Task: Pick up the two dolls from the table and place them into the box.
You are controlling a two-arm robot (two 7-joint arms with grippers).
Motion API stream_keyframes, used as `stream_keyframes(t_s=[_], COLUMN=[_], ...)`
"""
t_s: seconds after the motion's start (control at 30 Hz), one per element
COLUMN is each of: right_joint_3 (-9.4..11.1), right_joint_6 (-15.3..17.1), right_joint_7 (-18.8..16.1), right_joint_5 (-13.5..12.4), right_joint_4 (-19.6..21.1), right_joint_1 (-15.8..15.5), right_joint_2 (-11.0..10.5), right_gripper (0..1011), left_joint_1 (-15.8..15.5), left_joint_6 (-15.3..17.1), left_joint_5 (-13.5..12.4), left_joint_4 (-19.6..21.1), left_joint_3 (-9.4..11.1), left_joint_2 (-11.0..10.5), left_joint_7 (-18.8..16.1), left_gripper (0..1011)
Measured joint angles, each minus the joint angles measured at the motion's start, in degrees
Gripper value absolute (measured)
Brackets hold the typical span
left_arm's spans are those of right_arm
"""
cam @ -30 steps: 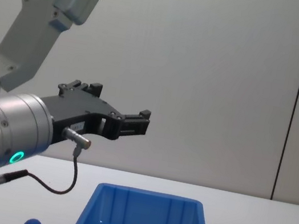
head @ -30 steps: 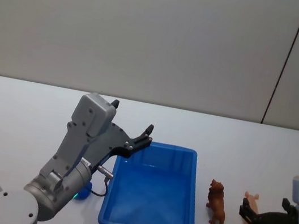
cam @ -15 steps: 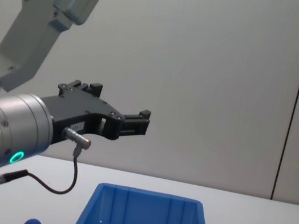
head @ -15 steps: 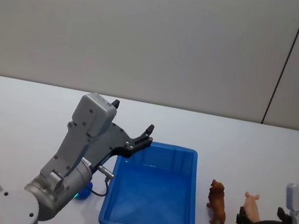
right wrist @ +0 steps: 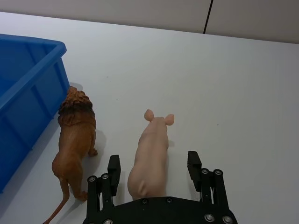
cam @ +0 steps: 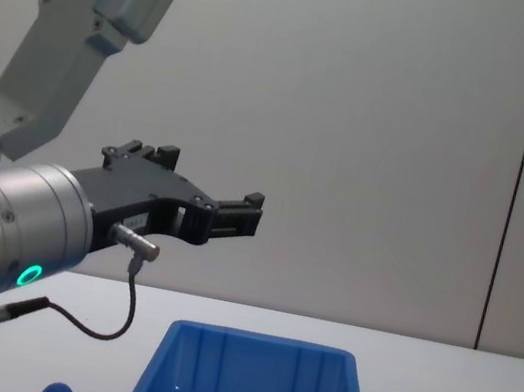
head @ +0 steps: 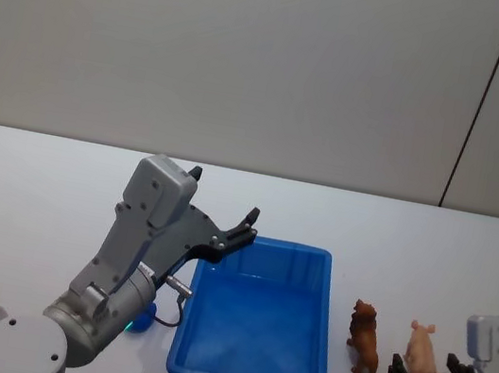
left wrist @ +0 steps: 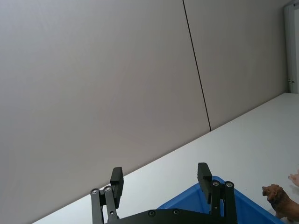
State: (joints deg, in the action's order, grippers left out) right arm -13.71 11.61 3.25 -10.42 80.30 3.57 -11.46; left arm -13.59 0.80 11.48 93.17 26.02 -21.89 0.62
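Just behind pink doll (right wrist: 152,149), right gripper (right wrist: 154,160), jaws apart; left gripper (left wrist: 160,171) near box (head: 268,244).

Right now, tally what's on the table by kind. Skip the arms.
Toy animals: 2 (brown lion, pink pig)
Blue bin: 1
Small blue ball: 1
Total: 4

The table (head: 27,197) and blue box (head: 251,326) are seen from above in the head view. From the lower-set chest view the box is seen side-on against the wall (cam: 376,125). The pink pig doll (right wrist: 152,154) and brown lion doll (right wrist: 74,140), at both views' lower right, are framed closely from the right wrist; the left wrist view is aimed at the wall.
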Motion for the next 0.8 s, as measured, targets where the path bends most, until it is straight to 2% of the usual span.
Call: stream_keyframes(t_s=[0.1, 0.2, 0.23, 0.3, 0.33, 0.57, 0.8], right_joint_3=[-0.07, -0.12, -0.13, -0.14, -0.14, -0.16, -0.03], right_joint_6=[-0.37, -0.64, -0.71, -0.83, -0.89, -1.85, -3.13], right_joint_7=[-0.46, -0.73, -0.79, -0.87, -0.90, -0.99, -0.56], right_joint_5=[0.09, 0.18, 0.22, 0.28, 0.31, 0.83, 1.43], right_joint_4=[-0.76, -1.18, -1.28, -1.40, -1.45, -1.50, -0.15], right_joint_1=[0.17, 0.22, 0.22, 0.22, 0.22, -0.03, -0.57], right_joint_2=[0.20, 0.31, 0.33, 0.38, 0.40, 0.47, 0.34], right_gripper=[817, 763, 707, 677, 603, 400, 382], left_joint_1=[0.00, 0.00, 0.00, 0.00, 0.00, 0.00, 0.00], left_joint_6=[0.00, 0.00, 0.00, 0.00, 0.00, 0.00, 0.00], left_joint_5=[0.00, 0.00, 0.00, 0.00, 0.00, 0.00, 0.00], left_joint_4=[0.00, 0.00, 0.00, 0.00, 0.00, 0.00, 0.00], left_joint_3=[0.00, 0.00, 0.00, 0.00, 0.00, 0.00, 0.00], left_joint_2=[0.00, 0.00, 0.00, 0.00, 0.00, 0.00, 0.00], left_joint_7=[0.00, 0.00, 0.00, 0.00, 0.00, 0.00, 0.00], left_gripper=[1002, 1002, 1002, 1002, 1002, 1002, 1002])
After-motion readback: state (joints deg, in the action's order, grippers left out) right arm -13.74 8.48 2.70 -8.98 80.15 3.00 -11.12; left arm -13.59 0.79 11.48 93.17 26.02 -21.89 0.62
